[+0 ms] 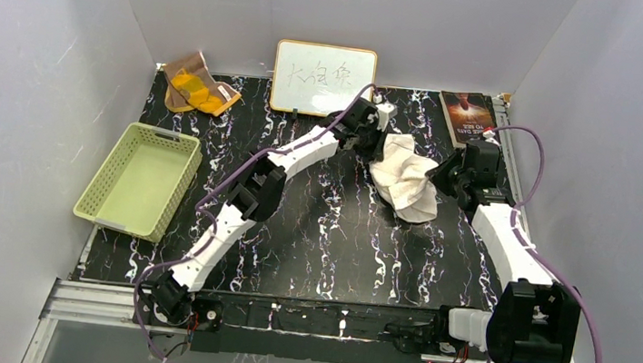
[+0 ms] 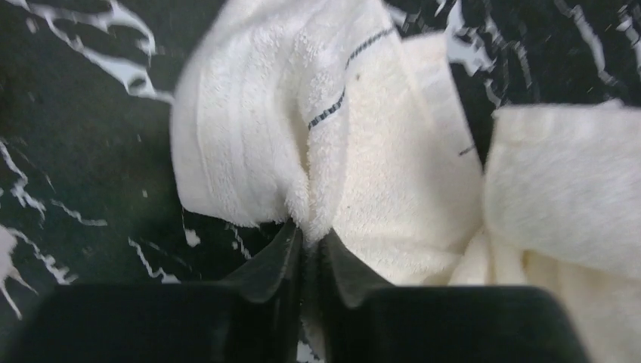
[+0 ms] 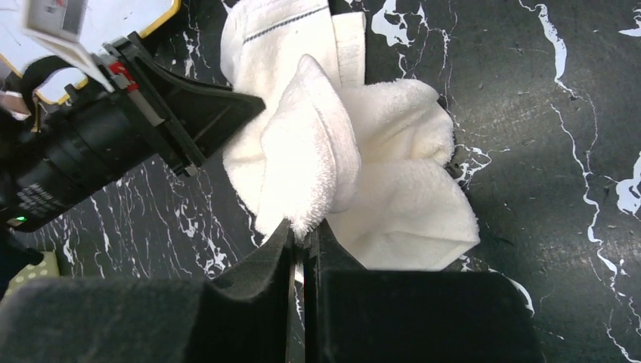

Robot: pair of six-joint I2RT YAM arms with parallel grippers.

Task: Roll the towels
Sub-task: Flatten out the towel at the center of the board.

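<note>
A: Toward the far edge of the table (image 1: pixel 311 244), right of centre, the cream towel (image 1: pixel 404 184) lies bunched.

B: The left gripper (image 2: pixel 308 234) and the right gripper (image 3: pixel 302 227) are each clamped on a fold of it.

A: I'd draw them apart and flatten it before rolling.

B: Pull nearward; the whiteboard (image 1: pixel 323 79) and the booklet (image 1: pixel 467 116) crowd the far edge. The orange cloth (image 1: pixel 196 87) lies in the far left corner.

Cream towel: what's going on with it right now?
Both arms have hold of the cream towel, which is bunched up, not rolled, right of centre on the table. The left gripper pinches a fold by its dark stripe; the right gripper pinches another fold. The orange cloth lies untouched in the far left corner.
</note>
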